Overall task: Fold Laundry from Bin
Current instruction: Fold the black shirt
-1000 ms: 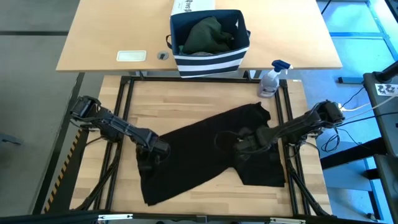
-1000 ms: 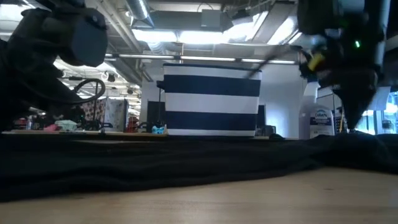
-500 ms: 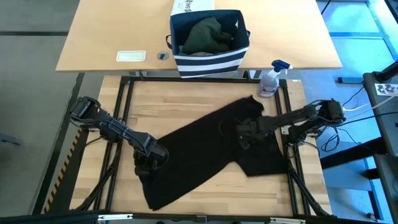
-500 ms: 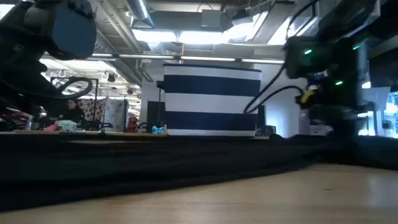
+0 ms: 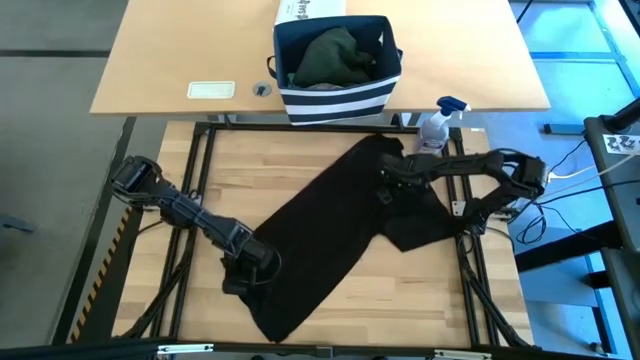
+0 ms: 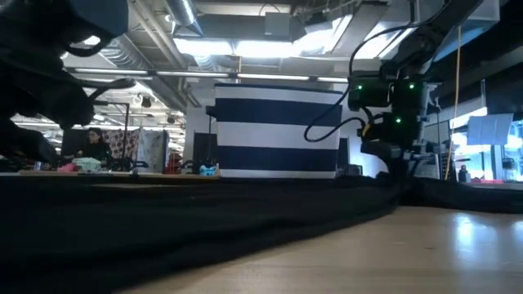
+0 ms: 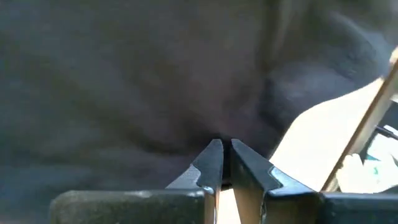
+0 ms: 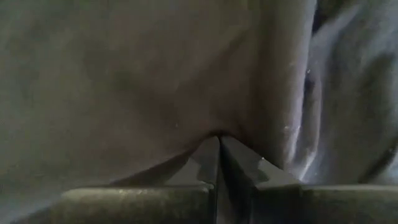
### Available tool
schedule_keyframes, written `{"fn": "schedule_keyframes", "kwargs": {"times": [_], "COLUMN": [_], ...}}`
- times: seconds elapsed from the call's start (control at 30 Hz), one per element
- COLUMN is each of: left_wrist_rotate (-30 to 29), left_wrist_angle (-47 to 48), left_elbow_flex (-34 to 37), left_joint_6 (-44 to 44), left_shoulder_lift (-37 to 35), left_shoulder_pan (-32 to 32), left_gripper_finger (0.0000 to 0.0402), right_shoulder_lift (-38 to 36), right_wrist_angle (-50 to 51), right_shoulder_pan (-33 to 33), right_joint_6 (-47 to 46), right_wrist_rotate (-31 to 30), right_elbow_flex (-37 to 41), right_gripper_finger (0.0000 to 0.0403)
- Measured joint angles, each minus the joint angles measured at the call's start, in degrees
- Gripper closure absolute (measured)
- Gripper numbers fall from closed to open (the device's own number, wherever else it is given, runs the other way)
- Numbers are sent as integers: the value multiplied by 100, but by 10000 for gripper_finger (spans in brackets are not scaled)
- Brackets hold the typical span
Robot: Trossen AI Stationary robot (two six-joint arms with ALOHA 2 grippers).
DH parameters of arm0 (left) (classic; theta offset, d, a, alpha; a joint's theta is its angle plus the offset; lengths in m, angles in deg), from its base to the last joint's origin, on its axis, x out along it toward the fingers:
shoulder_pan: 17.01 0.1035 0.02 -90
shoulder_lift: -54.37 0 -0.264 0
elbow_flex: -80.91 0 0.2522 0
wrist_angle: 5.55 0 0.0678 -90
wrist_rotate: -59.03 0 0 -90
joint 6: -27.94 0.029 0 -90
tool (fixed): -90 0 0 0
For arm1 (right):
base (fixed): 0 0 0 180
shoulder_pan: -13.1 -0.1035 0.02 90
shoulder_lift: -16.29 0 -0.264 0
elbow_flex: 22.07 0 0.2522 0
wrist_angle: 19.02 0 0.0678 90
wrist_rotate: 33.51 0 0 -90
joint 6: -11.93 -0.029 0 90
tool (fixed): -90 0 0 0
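Both my grippers pinch the black garment [image 5: 330, 235].
Left gripper [image 5: 262, 262] clenched low near-left, right gripper [image 5: 388, 180] clenched far-right; only overhead shows the bin's [image 5: 335, 100] green laundry [image 5: 333, 55].

Wooden tables [image 5: 150, 70], possibly grey floor [image 5: 50, 25]

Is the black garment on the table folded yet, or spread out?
Spread out, not folded: the black garment lies stretched diagonally across the table, unevenly bunched.
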Motion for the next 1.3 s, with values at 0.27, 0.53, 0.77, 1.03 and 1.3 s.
{"fn": "schedule_keyframes", "kwargs": {"times": [0.27,0.53,0.77,1.03,1.3], "left_wrist_rotate": [426,-488,-1602,-2033,-1743], "left_wrist_angle": [-302,1221,2032,1995,1549], "left_elbow_flex": [-27,-852,-1235,-460,-80], "left_joint_6": [14,928,1793,2321,2224], "left_shoulder_lift": [-2,-28,-33,-31,-31], "left_shoulder_pan": [-191,-76,430,1279,1341], "left_gripper_finger": [375,388,398,399,400], "right_shoulder_lift": [-9,-180,-208,-37,728], "right_wrist_angle": [-623,-639,-1108,-1668,-1436], "right_shoulder_pan": [40,-693,-1781,-3049,-3532], "right_joint_6": [674,678,536,99,-662], "right_wrist_rotate": [244,625,378,-58,-351], "right_elbow_flex": [-11,-213,-835,-896,-896], "right_gripper_finger": [384,384,384,384,384]}}
